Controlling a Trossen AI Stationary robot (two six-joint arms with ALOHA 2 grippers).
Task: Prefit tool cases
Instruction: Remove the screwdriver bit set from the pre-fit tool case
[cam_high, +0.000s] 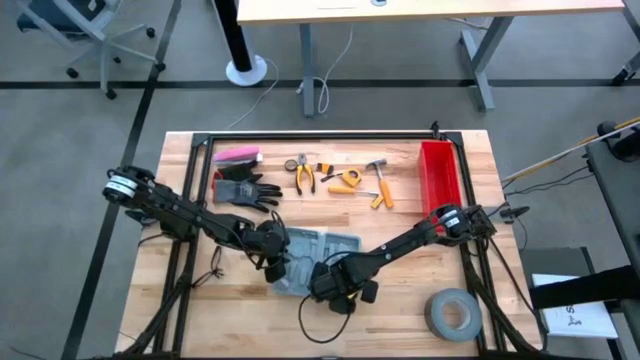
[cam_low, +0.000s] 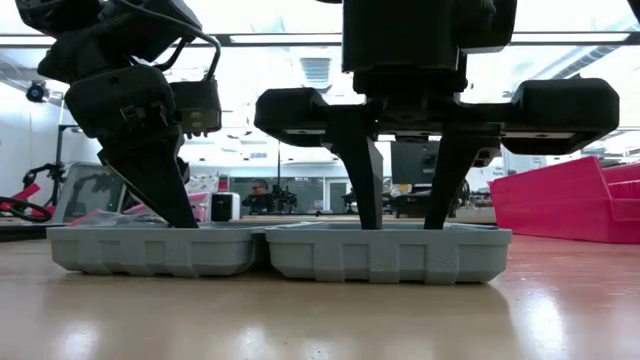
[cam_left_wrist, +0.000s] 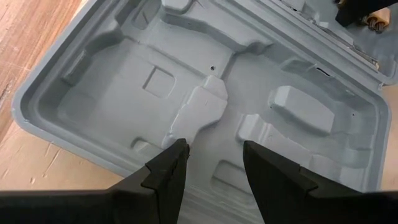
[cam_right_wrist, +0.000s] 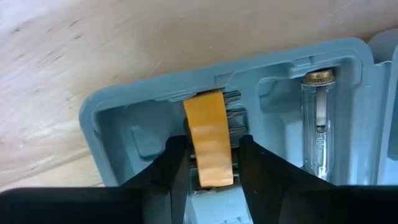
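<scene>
The grey-blue tool case (cam_high: 322, 246) lies open and flat on the wooden table, both halves up. My left gripper (cam_left_wrist: 214, 163) slants down into the half with empty moulded slots (cam_left_wrist: 130, 93) and stands open. The case wall (cam_low: 150, 250) hides its fingertips in the low view, so I cannot tell whether they touch the moulding. My right gripper (cam_right_wrist: 211, 169) points straight down into the other half (cam_right_wrist: 112, 118), part open around a flat orange piece (cam_right_wrist: 210, 134) with metal bits behind it. A clear-bodied tester with a brass cap (cam_right_wrist: 318, 124) lies in the neighbouring slot. My right gripper's two fingers stand either side of the orange piece's long sides (cam_right_wrist: 189, 155), not yet pinching it, at the end nearer the wrist. The fingers come from above, pointing down, and lie across the piece. The piece sits in its slot near a corner of the case.
Along the far side lie a pink item (cam_high: 237, 155), black gloves (cam_high: 245, 190), pliers (cam_high: 303, 176), a yellow tape measure (cam_high: 348, 178) and a hammer (cam_high: 379, 180). A red bin (cam_high: 437, 176) stands at the right. A grey tape roll (cam_high: 453, 312) lies near the front right.
</scene>
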